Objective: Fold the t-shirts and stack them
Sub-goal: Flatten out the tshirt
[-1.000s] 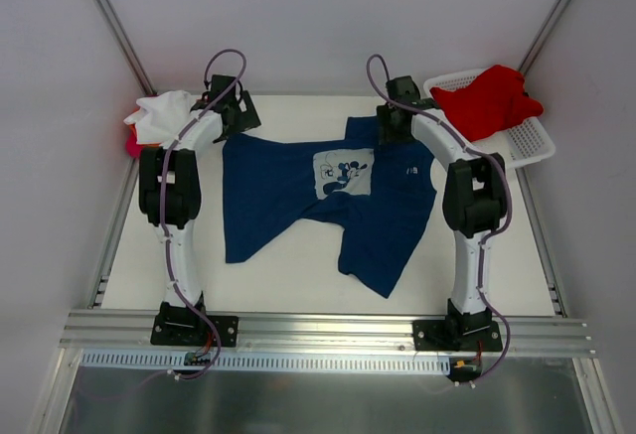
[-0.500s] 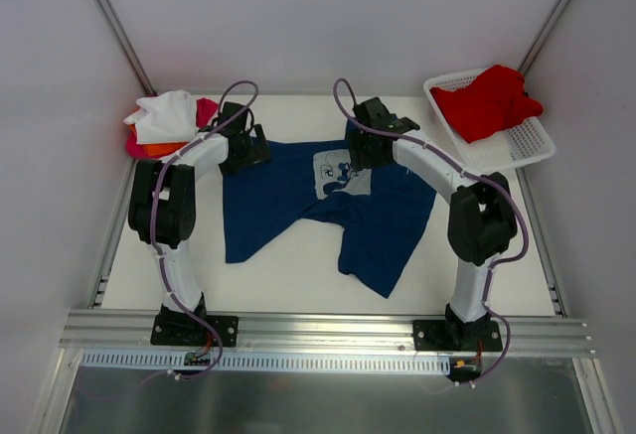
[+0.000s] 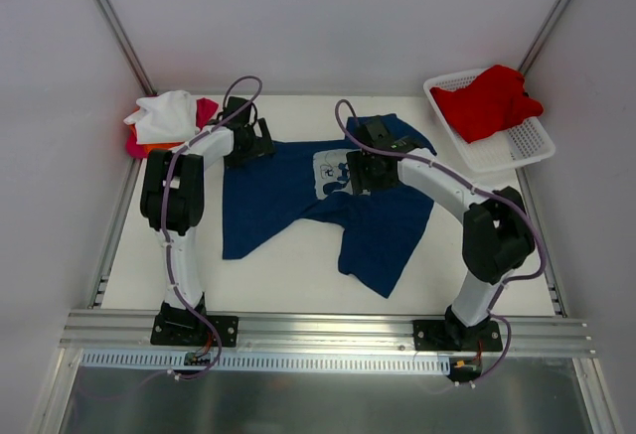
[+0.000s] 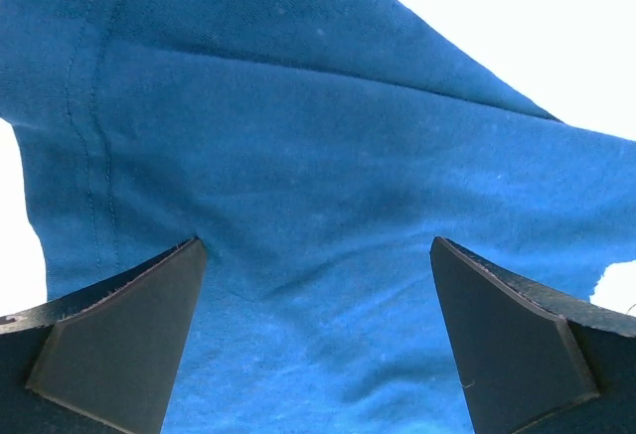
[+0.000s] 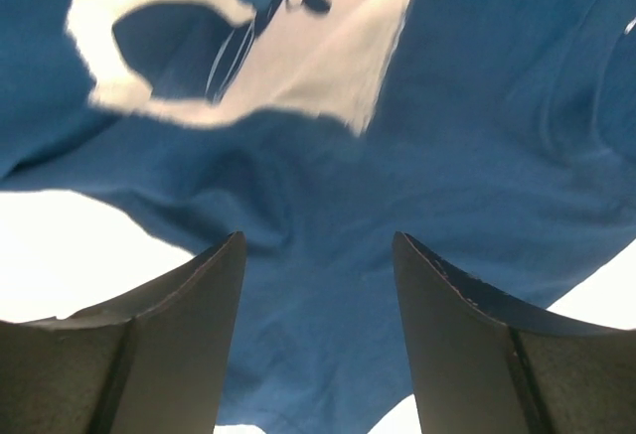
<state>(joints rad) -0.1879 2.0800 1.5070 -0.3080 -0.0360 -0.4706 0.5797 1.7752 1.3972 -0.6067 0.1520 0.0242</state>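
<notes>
Navy blue cloth t-shirt point(image 3: 288, 191) lies rumpled and only part-spread in the middle of the flat white surface point(image 3: 288, 280). Its outline is ragged rather than square, with one uneven lobe sagging toward the near edge. The white chest print point(image 5: 298, 67) faces up, a rough-edged patch with dark figure work. Left pincer point(image 4: 316, 245) hangs over the shirt's far left corner. I read its dark wedge-shaped fingers as spread wide with nothing held. Below them is fine matte knit, a double stitched seam point(image 4: 94, 156) running down the left side and shallow creases fanning across. Right pincer point(image 5: 317, 237) sits over navy cloth just beside the print, likewise parted and holding nothing; the cloth there is bunched into a soft ridge. Red cloth t-shirt point(image 3: 487, 101) is heaped in the white plastic lattice basket point(image 3: 527, 146) at the far right corner, covering its far end. At the far left corner a white t-shirt point(image 3: 164, 111) tops a small pile, with an orange t-shirt point(image 3: 159, 146) and a magenta t-shirt point(image 3: 207, 109) showing beneath. A broad band of white surface shows between the navy hem and the ribbed aluminium rail point(image 3: 328, 327) at the near edge. Wider strips show on either side of the shirt.
</notes>
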